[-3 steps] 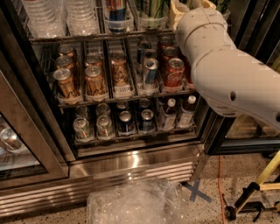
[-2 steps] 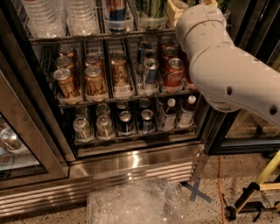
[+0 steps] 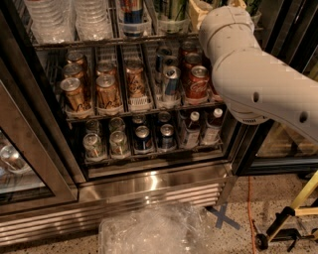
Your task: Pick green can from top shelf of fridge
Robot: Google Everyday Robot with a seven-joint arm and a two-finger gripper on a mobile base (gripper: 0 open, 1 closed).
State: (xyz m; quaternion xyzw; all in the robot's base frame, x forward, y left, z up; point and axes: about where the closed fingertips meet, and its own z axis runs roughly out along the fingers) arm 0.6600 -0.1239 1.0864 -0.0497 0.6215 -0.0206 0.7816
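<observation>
Overhead, at the upper edge of the view, the white arm (image 3: 248,74) reaches in from the right, and its gripper (image 3: 199,11) sits at the level of the top shelf (image 3: 99,41), just right of the green can (image 3: 170,8). Whether the gripper is apart or together cannot be told.

The green can stands on the top shelf in a clear holder. Only its streaky green lower body shows, and no writing on it can be read. To its left stands a blue-and-red can (image 3: 132,7), then stacks of clear plastic cups (image 3: 52,20).

On the rack below, gold-brown cans (image 3: 74,93) fill the left lanes, a blue can (image 3: 171,79) stands further right, and red cola cans (image 3: 198,82) with a white script mark stand beside the arm; the brand is not legible. The lowest rack holds dark cans (image 3: 143,138) and small bottles (image 3: 191,128).

On the floor before the fridge (image 3: 149,191), crumpled clear plastic (image 3: 149,230) lies left of a blue tape cross (image 3: 222,217).
</observation>
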